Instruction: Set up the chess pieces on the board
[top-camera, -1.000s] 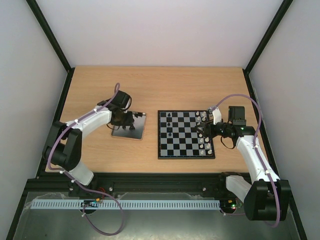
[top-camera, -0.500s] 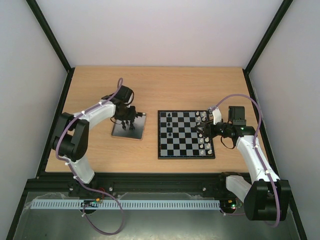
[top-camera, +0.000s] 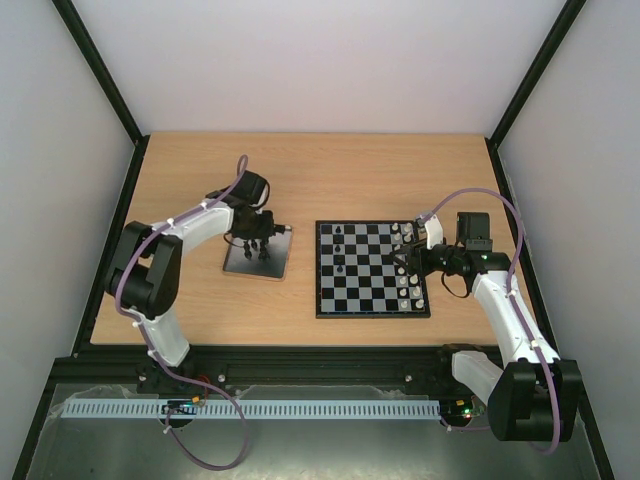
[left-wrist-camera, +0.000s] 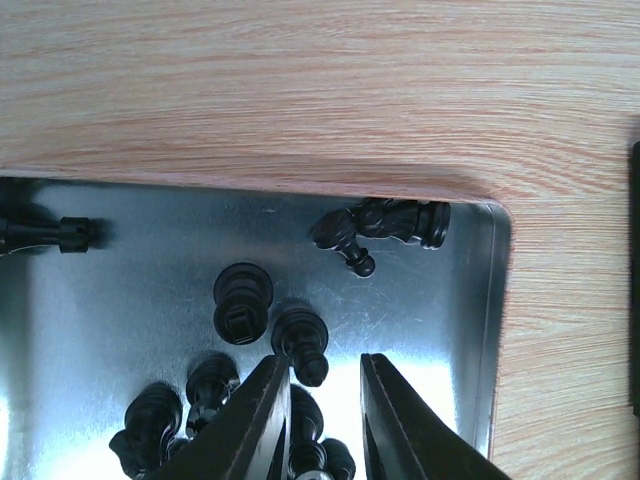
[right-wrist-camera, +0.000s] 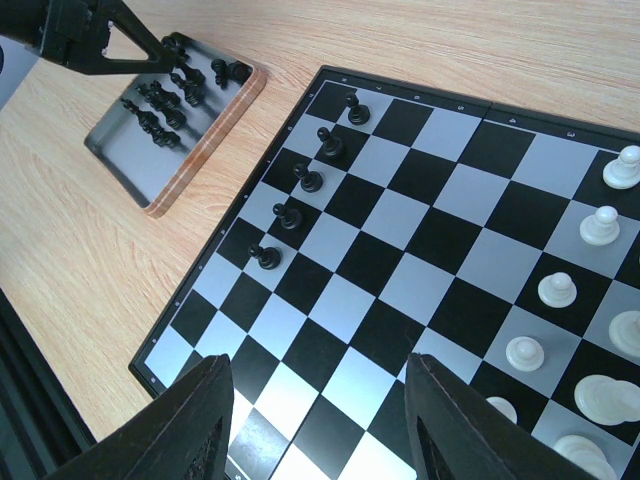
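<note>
Shifting over the shallow shiny grey metal tray (left-wrist-camera: 440, 330), the left arm is what has moved in the last second. In the overhead view its elbow has folded in toward its base, and the left gripper (left-wrist-camera: 322, 375) has slid a little toward the tray's far, board-side part. It has held nearly the same pose for the last half second. The right arm has not budged.

From the left wrist, the left pincer hangs low over a cluster of tiny black chess pieces (left-wrist-camera: 243, 300) lying loose in the tray. Its jaws are only narrowly parted. A piece sits right at the gap, against the inner edge of one finger, but I cannot tell whether it is pinched or merely beside the finger. A black knight (left-wrist-camera: 385, 222) lies on its side near the tray's corner, well clear of the fingers.

The right gripper (right-wrist-camera: 318, 375) hovers spread wide over the near edge of the square black-and-grey chequered chessboard (right-wrist-camera: 400, 280), holding nothing.

Five black pawns (right-wrist-camera: 310, 180) already stand in a file along one side of the board, and small white pieces (right-wrist-camera: 557, 290) along the opposite side (most of the black ones are not yet on the board). The move reads as lining up for the next pick, so much of the black setup remains.
</note>
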